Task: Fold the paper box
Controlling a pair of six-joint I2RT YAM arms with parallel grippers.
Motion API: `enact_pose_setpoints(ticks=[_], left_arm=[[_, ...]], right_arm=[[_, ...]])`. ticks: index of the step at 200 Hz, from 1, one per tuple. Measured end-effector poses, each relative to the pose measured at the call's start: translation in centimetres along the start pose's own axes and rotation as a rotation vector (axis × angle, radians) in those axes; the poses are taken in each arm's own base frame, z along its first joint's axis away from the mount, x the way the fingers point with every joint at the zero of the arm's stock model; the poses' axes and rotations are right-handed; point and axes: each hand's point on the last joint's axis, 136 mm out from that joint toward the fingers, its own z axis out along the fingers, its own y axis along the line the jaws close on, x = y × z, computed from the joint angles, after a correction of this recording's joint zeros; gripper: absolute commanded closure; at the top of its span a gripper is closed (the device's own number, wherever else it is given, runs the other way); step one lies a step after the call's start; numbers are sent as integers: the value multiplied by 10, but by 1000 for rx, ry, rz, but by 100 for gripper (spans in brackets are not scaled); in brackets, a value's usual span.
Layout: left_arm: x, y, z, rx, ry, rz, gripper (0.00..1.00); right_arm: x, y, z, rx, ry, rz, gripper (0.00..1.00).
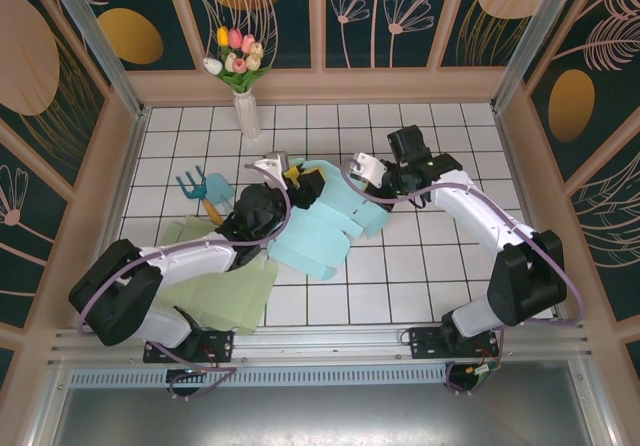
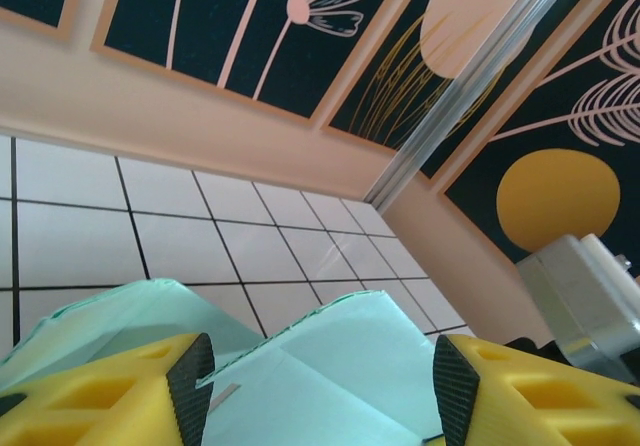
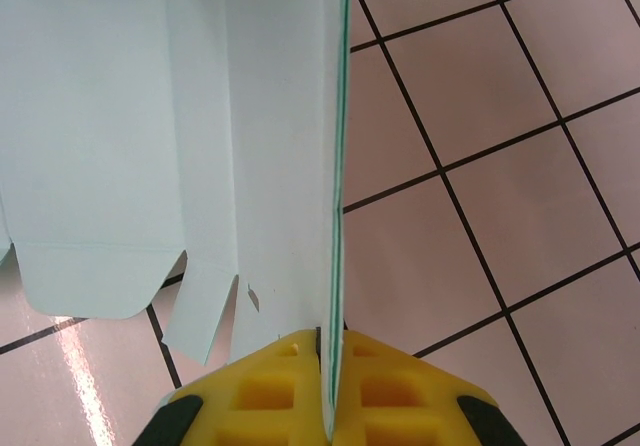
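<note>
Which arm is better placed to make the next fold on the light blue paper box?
Probably the left arm: its jaws stand open over the paper box, free to press a flap. The right arm has jaws shut on the box's edge.

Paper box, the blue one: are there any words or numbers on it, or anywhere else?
None. The blue paper box is blank, the green sheet is blank, and the walls carry only painted flowers and leaves, no writing.
</note>
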Motion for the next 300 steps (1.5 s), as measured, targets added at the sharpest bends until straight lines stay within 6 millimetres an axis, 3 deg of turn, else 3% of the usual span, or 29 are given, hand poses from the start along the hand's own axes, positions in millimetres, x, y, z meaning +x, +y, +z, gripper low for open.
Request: enact_pose_setpoints(ticks=[95, 164, 198, 255, 300], left_arm=[[-19, 23, -4, -85, -43, -94, 49], [-24, 19, 3, -97, -20, -111, 51], [-27, 18, 12, -117, 6, -100, 60], [-2, 10, 21, -51, 103, -110, 83], [9, -10, 22, 66, 166, -138, 86]], right_arm=[[2, 2, 3, -8, -7, 0, 100], [4, 5, 5, -15, -4, -20, 100], [4, 7, 7, -19, -2, -23, 100], [6, 8, 7, -23, 4, -23, 100], [6, 9, 8, -25, -1, -26, 100]])
